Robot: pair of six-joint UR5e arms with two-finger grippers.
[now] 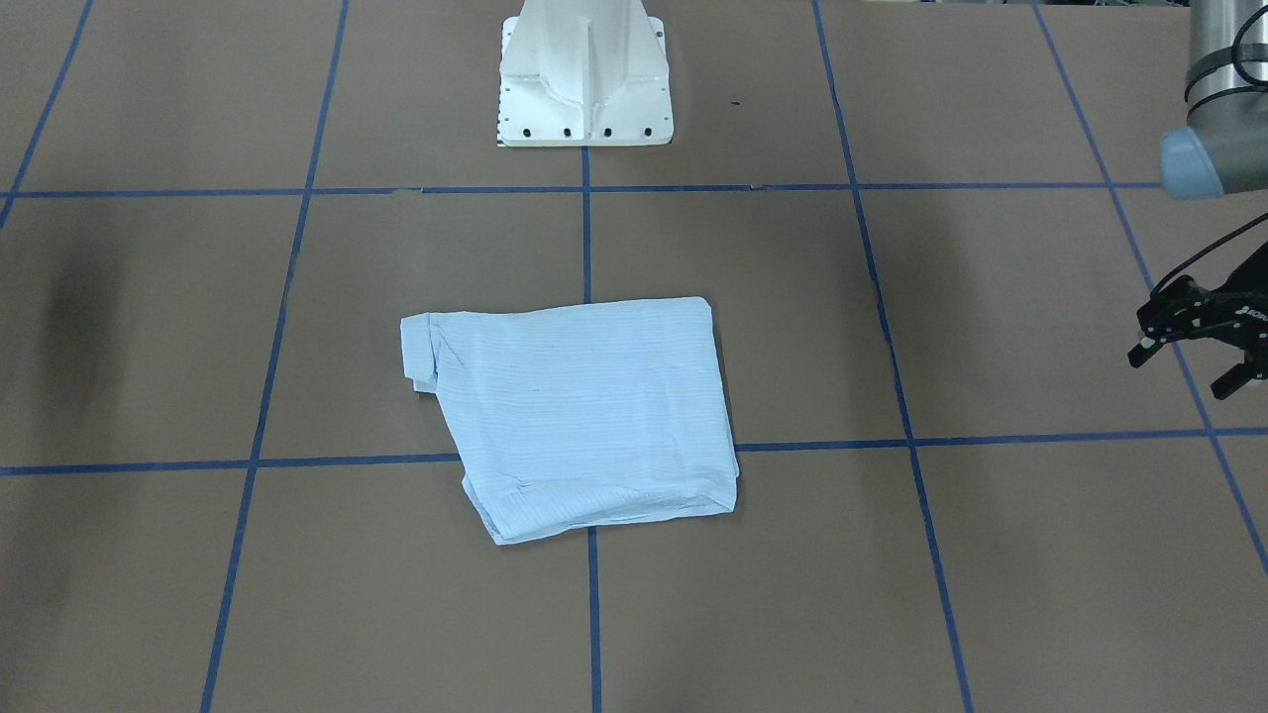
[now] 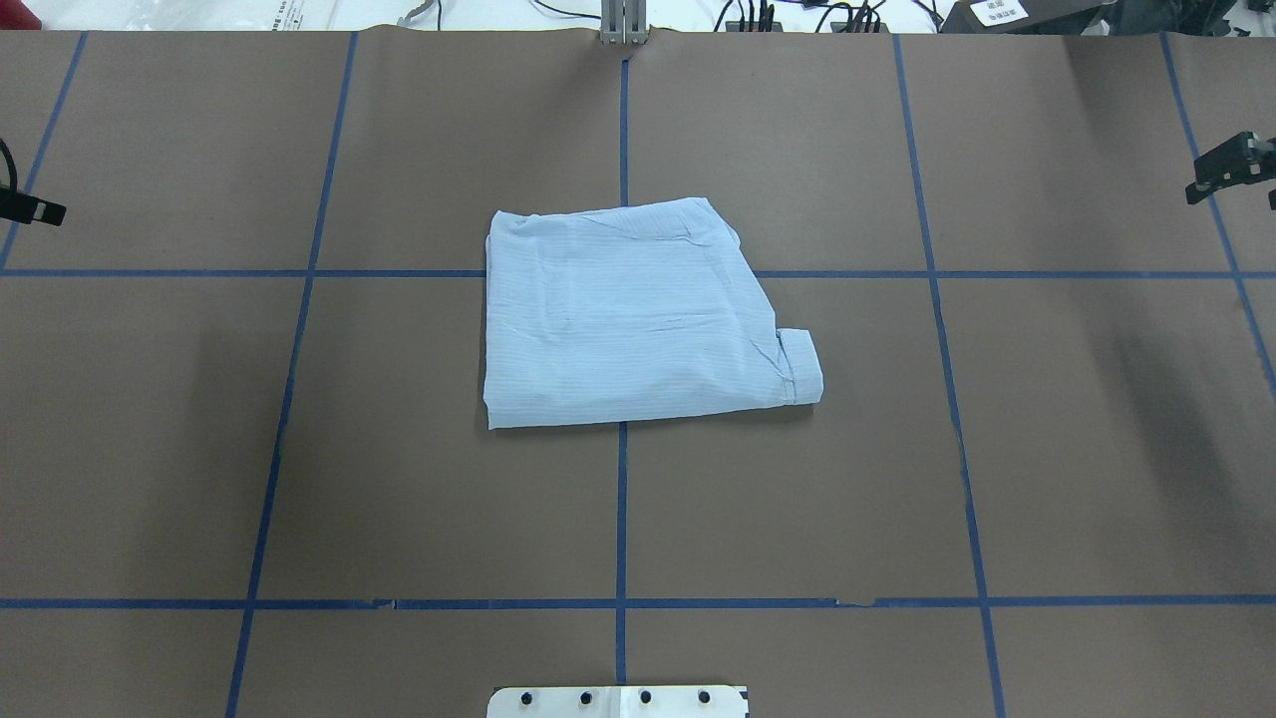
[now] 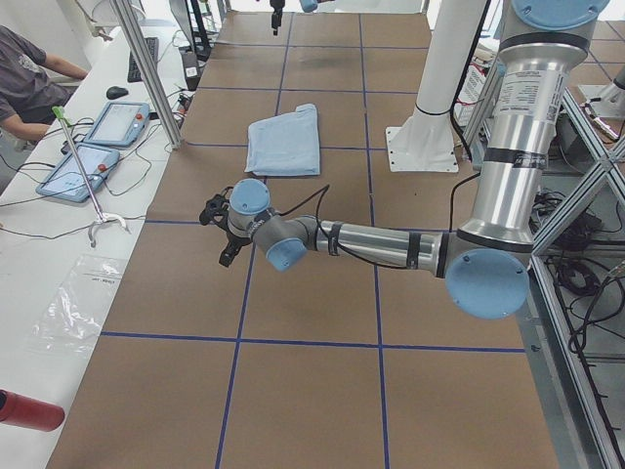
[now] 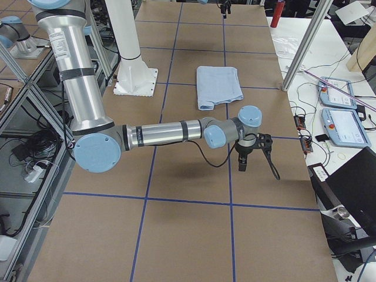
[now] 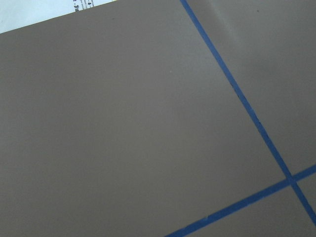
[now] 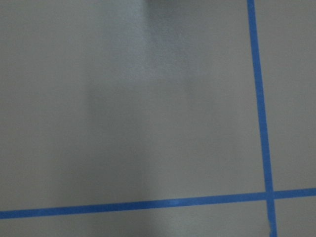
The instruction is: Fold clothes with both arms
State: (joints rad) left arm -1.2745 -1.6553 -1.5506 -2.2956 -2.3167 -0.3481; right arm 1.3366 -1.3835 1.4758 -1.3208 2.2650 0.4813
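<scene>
Exterior front-facing view, left gripper [image 1: 1184, 371]: released, the two black fingers spread apart, hung over the table [image 1: 991, 555], far out from the pedestal base [image 1: 584, 79] on the robot's left.
Right gripper [image 4: 258, 170]: also released, fingers splayed as seen from exterior right; only a black edge of it showed in the overhead view. It hung far out to the right of the pedestal base.
Left arm [image 3: 381, 244]: silver forearm stretched low and level away from the pedestal base, light-blue joint caps at elbow and wrist, black cable looped along it.
Right arm [image 4: 164, 132]: same low, level reach on the opposite side of the pedestal base.
Wrist views: brown table surface and blue tape lines [image 5: 232, 84], plus a bit of white printed paper in the left one.
Shirt [image 2: 628, 319]: pale blue with fine stripes, folded into a flat, roughly square packet. It lay straight out in front of the pedestal base, apart from it and well apart from both grippers, across the centre tape line. A small cuff end stuck out from the corner nearer the base, on the robot's right.
Pedestal base: white, bolted down at the table's robot-side edge.
Beyond the table: two tablet-like screens [image 3: 117, 122] and a seated person [image 3: 24, 78] on the side opposite the pedestal base.
</scene>
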